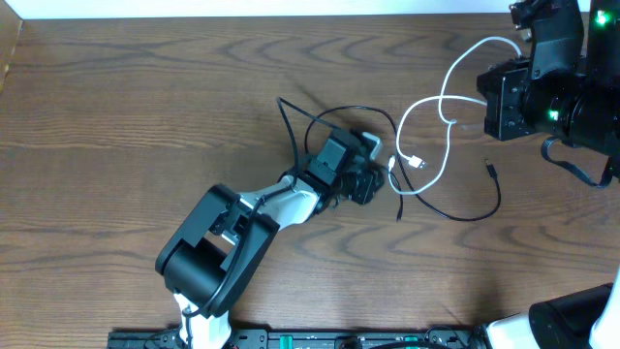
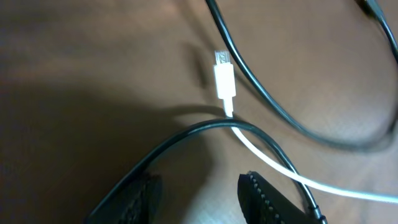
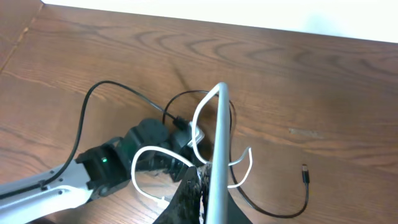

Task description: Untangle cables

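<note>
Overhead: fixed above, straight down on the table (image 1: 145,87), far, whole scene. Left wrist: very close, facing down past its own fingers (image 2: 267,199) at the white cable (image 2: 225,84) plug and black cable (image 2: 205,126). Right wrist: raised, tilted down across the table toward the left arm (image 3: 106,165); shares that arm and both cables with overhead

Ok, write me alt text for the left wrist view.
A white cable ending in a small plug lies on the wooden table, crossed by an arching black cable. The left gripper shows at the bottom edge, fingers apart.
</note>
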### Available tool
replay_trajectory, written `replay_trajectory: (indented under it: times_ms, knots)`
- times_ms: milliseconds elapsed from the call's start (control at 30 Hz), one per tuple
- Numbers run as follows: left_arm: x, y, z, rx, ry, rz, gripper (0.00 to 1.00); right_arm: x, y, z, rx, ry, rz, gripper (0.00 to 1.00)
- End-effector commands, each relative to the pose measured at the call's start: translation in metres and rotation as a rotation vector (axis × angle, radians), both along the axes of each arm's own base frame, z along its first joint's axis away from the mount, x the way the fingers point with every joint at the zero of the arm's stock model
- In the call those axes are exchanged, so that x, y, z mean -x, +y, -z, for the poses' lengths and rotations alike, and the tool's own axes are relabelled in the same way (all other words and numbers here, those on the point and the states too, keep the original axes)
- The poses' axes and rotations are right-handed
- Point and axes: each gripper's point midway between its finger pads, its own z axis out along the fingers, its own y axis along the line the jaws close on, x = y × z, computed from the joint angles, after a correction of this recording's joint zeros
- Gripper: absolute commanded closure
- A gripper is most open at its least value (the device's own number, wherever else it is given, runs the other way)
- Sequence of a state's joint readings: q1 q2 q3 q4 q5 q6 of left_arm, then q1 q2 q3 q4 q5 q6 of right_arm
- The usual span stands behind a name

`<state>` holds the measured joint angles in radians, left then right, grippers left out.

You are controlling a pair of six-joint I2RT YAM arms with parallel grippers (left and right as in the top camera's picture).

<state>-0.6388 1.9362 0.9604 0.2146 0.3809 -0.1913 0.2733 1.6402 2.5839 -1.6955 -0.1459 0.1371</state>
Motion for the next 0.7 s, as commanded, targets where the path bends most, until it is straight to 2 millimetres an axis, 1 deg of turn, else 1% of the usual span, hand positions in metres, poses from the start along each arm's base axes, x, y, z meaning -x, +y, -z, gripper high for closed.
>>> replay_trajectory:
  times_ms: [0,67,100,133,167,200,267,333,367,400,433,467,500,533,633,667]
  knots:
    - [-0.053,0.012,-0.021,0.021,-0.089,-0.165,0.54,0.005,0.007,-0.002,-0.031,0.005,-0.044,0.99]
    - [-0.072,0.016,-0.036,0.055,-0.123,-0.199,0.54,0.008,0.013,-0.003,-0.055,0.012,-0.071,0.99]
    - [-0.09,0.024,-0.049,0.074,-0.15,-0.233,0.54,0.011,0.018,-0.003,-0.068,0.015,-0.093,0.99]
    - [-0.097,0.029,-0.054,0.08,-0.16,-0.248,0.54,0.012,0.019,-0.004,-0.071,0.016,-0.099,0.99]
    - [-0.117,0.046,-0.065,0.095,-0.182,-0.298,0.54,0.014,0.024,-0.004,-0.078,0.021,-0.114,0.99]
    - [-0.128,0.057,-0.07,0.108,-0.179,-0.338,0.54,0.015,0.028,-0.003,-0.084,0.028,-0.122,0.99]
    - [-0.137,0.074,-0.071,0.13,-0.156,-0.393,0.54,0.019,0.033,0.0,-0.077,0.038,-0.14,0.99]
    - [-0.136,0.085,-0.066,0.138,-0.105,-0.401,0.55,0.019,0.034,0.006,-0.064,0.057,-0.144,0.99]
    - [-0.131,0.092,-0.057,0.113,-0.065,-0.404,0.55,0.018,0.034,0.012,-0.05,0.073,-0.137,0.99]
    - [-0.128,0.094,-0.052,0.095,-0.05,-0.4,0.55,0.017,0.033,0.016,-0.04,0.083,-0.131,0.99]
    - [-0.12,0.097,-0.042,0.05,-0.024,-0.377,0.55,0.013,0.029,0.025,-0.013,0.107,-0.105,0.99]
    - [-0.115,0.099,-0.037,0.021,-0.011,-0.36,0.55,0.009,0.023,0.035,0.016,0.136,-0.068,0.99]
    - [-0.111,0.1,-0.034,0.007,0.0,-0.351,0.55,0.007,0.02,0.04,0.03,0.15,-0.05,0.99]
    - [-0.105,0.102,-0.028,-0.021,0.016,-0.333,0.55,0.002,0.011,0.057,0.082,0.194,0.001,0.99]
    - [-0.098,0.104,-0.022,-0.042,0.05,-0.331,0.55,-0.005,-0.005,0.09,0.172,0.283,0.099,0.99]
    - [-0.097,0.105,-0.021,-0.047,0.058,-0.331,0.55,-0.006,-0.008,0.098,0.191,0.303,0.117,0.99]
